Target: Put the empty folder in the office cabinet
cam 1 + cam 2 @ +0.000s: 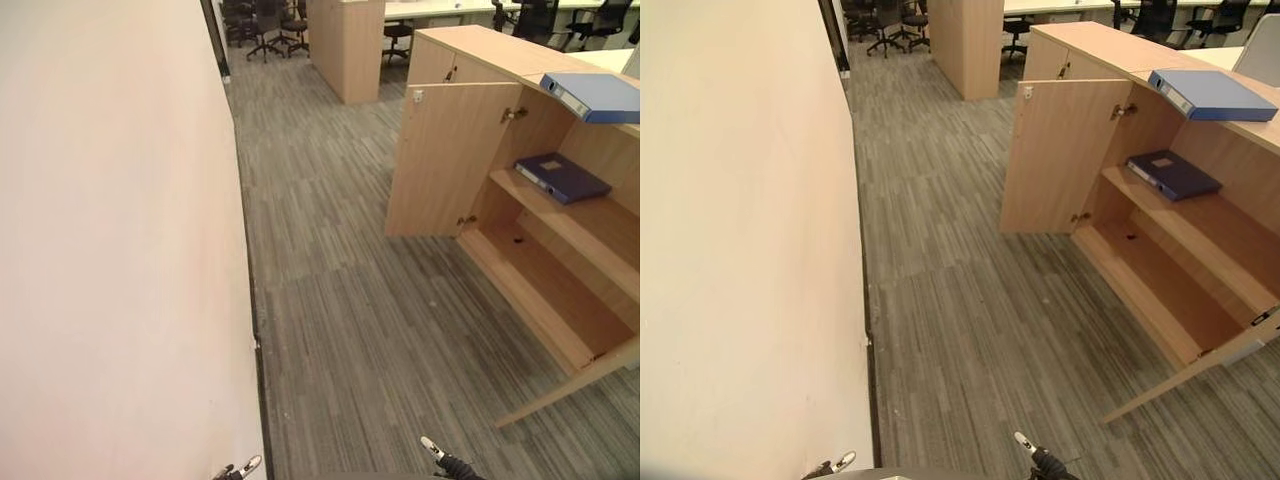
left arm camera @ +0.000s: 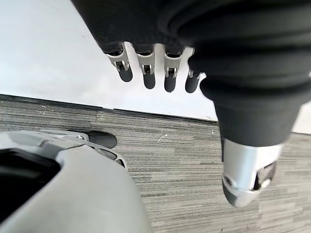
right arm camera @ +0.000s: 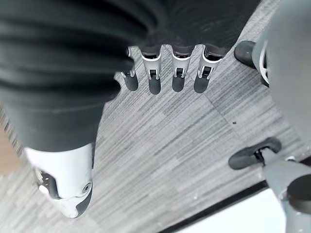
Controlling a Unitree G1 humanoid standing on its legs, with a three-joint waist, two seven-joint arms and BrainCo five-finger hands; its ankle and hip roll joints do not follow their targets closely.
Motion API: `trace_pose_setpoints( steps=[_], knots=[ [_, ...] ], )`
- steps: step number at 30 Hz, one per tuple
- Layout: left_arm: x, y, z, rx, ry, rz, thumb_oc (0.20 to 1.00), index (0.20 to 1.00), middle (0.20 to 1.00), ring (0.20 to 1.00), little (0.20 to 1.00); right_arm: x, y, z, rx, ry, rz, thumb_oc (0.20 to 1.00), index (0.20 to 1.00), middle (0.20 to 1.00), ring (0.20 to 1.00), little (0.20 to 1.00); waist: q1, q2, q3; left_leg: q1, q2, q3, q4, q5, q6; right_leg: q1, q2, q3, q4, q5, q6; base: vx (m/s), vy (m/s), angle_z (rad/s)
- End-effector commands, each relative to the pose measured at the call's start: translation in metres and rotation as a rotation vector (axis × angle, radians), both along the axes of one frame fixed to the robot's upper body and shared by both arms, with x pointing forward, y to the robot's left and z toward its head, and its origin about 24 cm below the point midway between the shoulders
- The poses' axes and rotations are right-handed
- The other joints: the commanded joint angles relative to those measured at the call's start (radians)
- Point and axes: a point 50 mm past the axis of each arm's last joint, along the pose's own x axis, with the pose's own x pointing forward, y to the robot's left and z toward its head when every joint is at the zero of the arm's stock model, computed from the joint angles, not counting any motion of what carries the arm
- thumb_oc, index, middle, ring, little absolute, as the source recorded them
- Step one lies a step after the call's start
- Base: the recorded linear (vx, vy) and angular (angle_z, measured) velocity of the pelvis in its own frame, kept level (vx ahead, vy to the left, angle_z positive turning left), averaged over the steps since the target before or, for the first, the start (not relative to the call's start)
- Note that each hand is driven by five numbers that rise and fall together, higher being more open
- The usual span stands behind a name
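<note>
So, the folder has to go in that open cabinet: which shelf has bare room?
The lower shelf is bare between the open doors. The upper shelf is free beside the dark blue folder. A lighter blue folder takes part of the cabinet top.

Head eyes: I look down from standing height at carpet (image 1: 340, 300), open cabinet (image 1: 450, 160) to my right.
Wrist cameras: each sits close behind its own fingers, facing that carpet.
</note>
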Motion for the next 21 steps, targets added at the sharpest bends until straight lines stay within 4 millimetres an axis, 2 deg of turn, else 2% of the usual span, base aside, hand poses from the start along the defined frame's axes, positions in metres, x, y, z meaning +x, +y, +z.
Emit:
trace_pose_setpoints(
  steps=[1,3,4,5,6,7,9,12,14,18,19,21],
  knots=[
    [-0.005,0.001,-0.001,0.040,0.039,-0.103,1.000,1.000,1.000,1.000,1.000,0.021,-0.008,0.006,-0.018,-0.062,-0.008,1.000,1.000,1.000,1.000,1.000,-0.020,0.021,0.031,-0.014,-0.052,-0.053,0.010,-0.045,0.023,-0.080,-0.017,0.136,-0.081,0.186,0.032,0.04,-0.034,0.34],
    [-0.004,0.002,0.000,0.043,0.034,-0.106,1.000,1.000,1.000,1.000,1.000,0.030,-0.007,0.008,-0.015,-0.090,-0.012,1.000,1.000,1.000,1.000,1.000,-0.033,0.030,0.052,0.007,-0.032,-0.060,0.010,-0.047,0.019,-0.153,0.035,0.195,-0.108,0.147,0.012,0.06,-0.065,0.11],
    [-0.004,0.002,0.000,0.045,0.032,-0.110,1.000,1.000,1.000,1.000,1.000,0.034,-0.006,0.009,-0.013,-0.102,-0.015,1.000,1.000,1.000,1.000,1.000,-0.036,0.032,0.062,0.022,-0.024,-0.060,0.010,-0.052,0.016,-0.192,0.077,0.226,-0.131,0.136,0.002,0.05,-0.058,-0.04],
    [-0.004,0.002,0.000,0.045,0.032,-0.110,1.000,1.000,1.000,1.000,1.000,0.034,-0.006,0.009,-0.013,-0.102,-0.015,1.000,1.000,1.000,1.000,1.000,-0.036,0.033,0.062,0.022,-0.024,-0.059,0.010,-0.053,0.015,-0.192,0.077,0.226,-0.132,0.136,0.002,0.13,-0.065,0.00],
    [-0.003,0.001,0.000,0.043,0.027,-0.120,1.000,1.000,1.000,1.000,1.000,0.039,-0.006,0.010,-0.009,-0.120,-0.026,1.000,1.000,1.000,1.000,1.000,-0.052,0.027,0.079,0.052,-0.029,-0.078,0.010,-0.066,0.016,-0.259,0.142,0.270,-0.190,0.151,0.004,0.17,-0.054,0.18],
    [-0.002,-0.001,0.000,0.042,0.024,-0.131,1.000,1.000,1.000,1.000,1.000,0.042,-0.005,0.011,-0.007,-0.128,-0.029,1.000,1.000,1.000,1.000,1.000,-0.061,0.022,0.087,0.071,-0.034,-0.088,0.010,-0.077,0.014,-0.295,0.183,0.287,-0.234,0.169,0.007,0.24,-0.074,0.02],
    [-0.002,-0.003,0.000,0.039,0.023,-0.142,1.000,1.000,1.000,1.000,1.000,0.041,-0.007,0.011,-0.005,-0.127,-0.048,1.000,1.000,1.000,1.000,1.000,-0.079,0.016,0.090,0.100,-0.041,-0.111,0.010,-0.098,0.010,-0.337,0.235,0.310,-0.309,0.201,0.017,0.21,-0.051,0.11],
    [-0.002,-0.005,-0.001,0.030,0.023,-0.159,1.000,1.000,1.000,1.000,1.000,0.034,-0.011,0.010,-0.005,-0.114,-0.089,1.000,1.000,1.000,1.000,1.000,-0.096,0.009,0.080,0.130,-0.044,-0.141,0.010,-0.126,0.005,-0.326,0.268,0.312,-0.390,0.215,0.012,0.24,-0.085,0.82],
    [-0.008,-0.007,-0.002,0.026,0.042,-0.164,1.000,1.000,1.000,1.000,1.000,0.026,-0.013,0.008,-0.007,-0.095,-0.098,1.000,1.000,1.000,1.000,1.000,-0.098,0.010,0.057,0.148,-0.037,-0.140,0.012,-0.143,0.000,-0.290,0.282,0.285,-0.415,0.216,-0.002,0.27,-0.119,0.25],
    [-0.008,-0.007,-0.002,0.027,0.037,-0.148,1.000,1.000,1.000,1.000,1.000,0.022,-0.018,0.008,-0.019,-0.088,-0.112,1.000,1.000,1.000,1.000,1.000,-0.108,0.023,0.038,0.153,0.002,-0.153,0.053,-0.168,-0.025,-0.268,0.303,0.280,-0.388,0.178,-0.025,0.24,-0.109,0.31],
    [-0.008,-0.007,-0.002,0.027,0.037,-0.148,1.000,1.000,1.000,1.000,1.000,0.022,-0.018,0.008,-0.019,-0.088,-0.112,1.000,1.000,1.000,1.000,1.000,-0.109,0.023,0.038,0.153,0.002,-0.153,0.054,-0.168,-0.025,-0.268,0.303,0.279,-0.388,0.178,-0.025,0.19,-0.094,0.05],
    [-0.007,-0.007,-0.002,0.029,0.034,-0.144,1.000,1.000,1.000,1.000,1.000,0.022,-0.019,0.008,-0.024,-0.090,-0.111,1.000,1.000,1.000,1.000,1.000,-0.112,0.030,0.034,0.158,0.029,-0.152,0.075,-0.148,-0.048,-0.258,0.312,0.274,-0.365,0.148,-0.042,0.23,-0.111,0.11]
  ],
)
